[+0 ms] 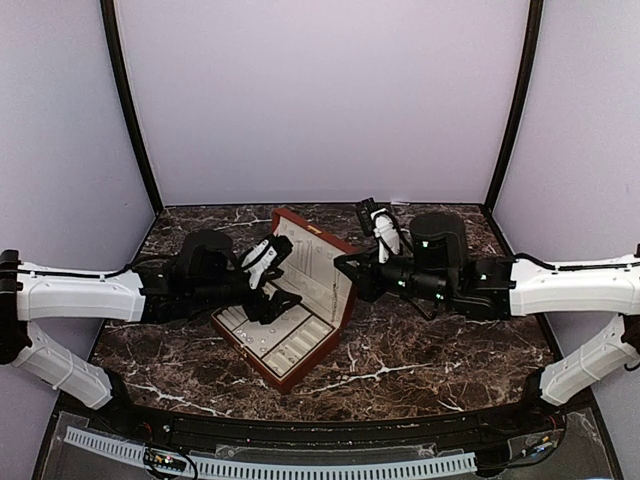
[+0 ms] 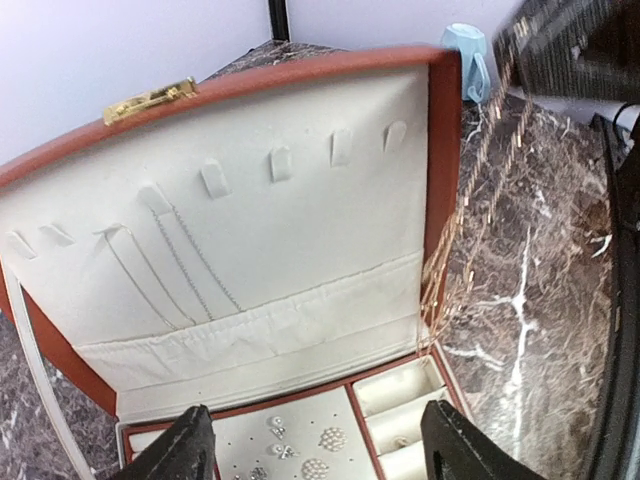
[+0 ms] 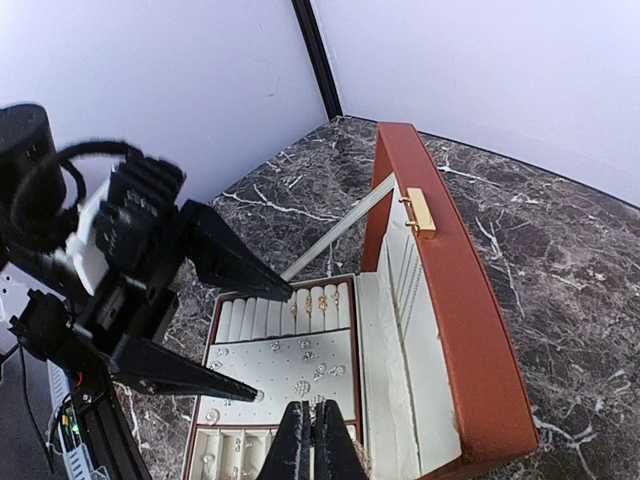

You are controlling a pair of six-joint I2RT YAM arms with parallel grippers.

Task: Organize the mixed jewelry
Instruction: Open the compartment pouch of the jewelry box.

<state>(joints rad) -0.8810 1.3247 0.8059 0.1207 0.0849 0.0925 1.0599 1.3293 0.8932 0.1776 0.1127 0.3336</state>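
Left wrist view puts the mixed jewelry point(image 2: 332, 438), tiny silvery studs and pale beads, directly below the left end effector point(image 2: 315, 412). Its fingers stand wide apart over the cream tray point(image 2: 240, 435) of the reddish-brown hinged box point(image 2: 445, 150), so we judge the left arm nearer. The right end effector point(image 3: 308, 440) has its fingers together above the same tray. A golden chain point(image 2: 480, 180) hangs beside the lid; we cannot tell if it is pinched. The box stands mid-way on the dark marble surface point(image 1: 420, 350), with little room between the arms.
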